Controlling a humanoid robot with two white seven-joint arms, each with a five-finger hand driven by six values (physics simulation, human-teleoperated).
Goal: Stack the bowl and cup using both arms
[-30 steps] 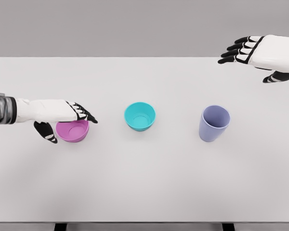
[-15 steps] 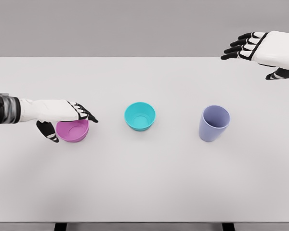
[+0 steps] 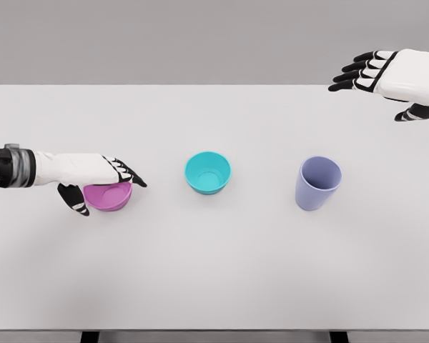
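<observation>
Because the task calls for nesting the dishes with both arms, the three pieces stand in a row across the white bench (image 3: 214, 286), each well apart from its neighbour so a hand can get round it. In the head view, the only one here, the pink bowl (image 3: 109, 196) sits at the left, the teal bowl (image 3: 208, 172) in the middle, and the lavender cup (image 3: 318, 183) upright at the right, mouth up.

The left robot hand (image 3: 93, 179) lies over the pink bowl, its fingers (image 3: 125, 173) stretched across the far rim and the thumb dropped down on the near left side. That pose looks like the set-up for a pinch across the wall, but the digits are apart rather than clamped, and the bowl appears to sit flat on the bench, so I judge it not yet gripped.

The right robot hand (image 3: 386, 75) hovers high at the far right edge, fingers spread and holding nothing, well apart from the cup. It is probably parked there to keep clear while the left arm works. The likely next step is closing on the pink bowl and carrying it to the teal one.
</observation>
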